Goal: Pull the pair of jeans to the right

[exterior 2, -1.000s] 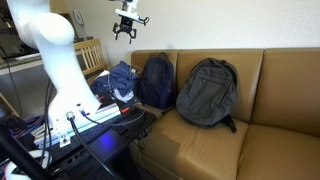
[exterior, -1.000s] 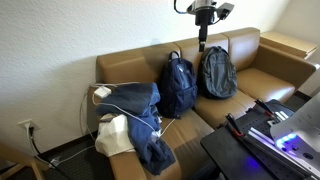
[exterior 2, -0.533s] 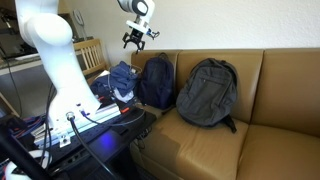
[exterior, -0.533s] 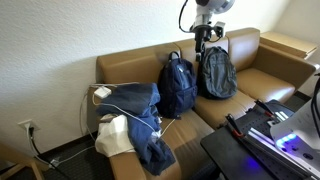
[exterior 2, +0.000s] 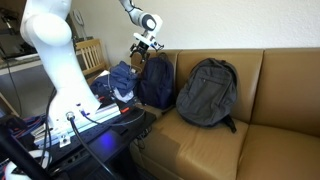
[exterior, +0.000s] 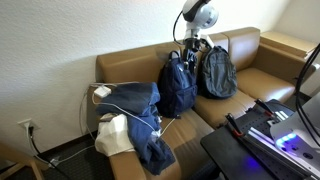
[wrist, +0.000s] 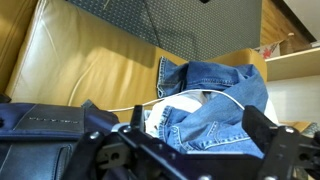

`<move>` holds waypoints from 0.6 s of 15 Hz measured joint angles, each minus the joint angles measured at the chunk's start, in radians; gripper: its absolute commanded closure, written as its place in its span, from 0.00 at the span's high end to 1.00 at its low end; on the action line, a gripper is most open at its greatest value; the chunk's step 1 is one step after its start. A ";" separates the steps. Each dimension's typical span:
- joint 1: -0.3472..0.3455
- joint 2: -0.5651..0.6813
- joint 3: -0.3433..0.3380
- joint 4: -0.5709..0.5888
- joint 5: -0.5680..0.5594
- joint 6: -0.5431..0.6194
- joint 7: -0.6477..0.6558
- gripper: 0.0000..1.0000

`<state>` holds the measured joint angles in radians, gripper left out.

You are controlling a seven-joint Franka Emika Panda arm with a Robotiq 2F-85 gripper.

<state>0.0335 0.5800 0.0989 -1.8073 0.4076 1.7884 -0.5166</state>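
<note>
Denim jeans point(exterior: 136, 100): heaped on the end seat of the sofa point(exterior: 255, 82) by the armrest, one leg lying short of the front edge, white cable point(exterior: 118, 101) lying across them.
Arm pose: my arm point(exterior 2: 55, 60) reaches over the sofa back, with the gripper point(exterior: 190, 50) pointing down just above the top of the blue backpack point(exterior: 178, 88), beside the jeans and apart from them.
Gripper state: fingers point(wrist: 268, 135) spread wide in the wrist view, nothing between them.
Neighbour: grey backpack point(exterior: 217, 72) leans on the backrest next to the blue one.
Hidden: in an exterior view the jeans point(exterior 2: 120, 80) are partly covered by the arm and backpack.
Unclear: fingertips are in sight in the wrist view, but I cannot tell if they touch the backpack.
</note>
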 measured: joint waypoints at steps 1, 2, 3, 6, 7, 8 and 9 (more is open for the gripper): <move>0.000 0.000 0.000 0.003 0.000 0.000 0.000 1.00; -0.001 0.000 0.002 0.003 -0.003 0.000 0.000 1.00; -0.006 0.000 -0.001 0.002 -0.004 0.003 0.013 1.00; -0.038 0.005 -0.009 -0.012 0.013 0.117 0.086 1.00; -0.040 0.008 -0.008 -0.023 0.022 0.178 0.113 1.00; -0.037 0.010 -0.003 -0.038 0.027 0.250 0.145 1.00; -0.025 0.011 0.000 -0.059 0.037 0.329 0.178 1.00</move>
<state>0.0082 0.5915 0.0993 -1.8658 0.4451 2.1169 -0.3388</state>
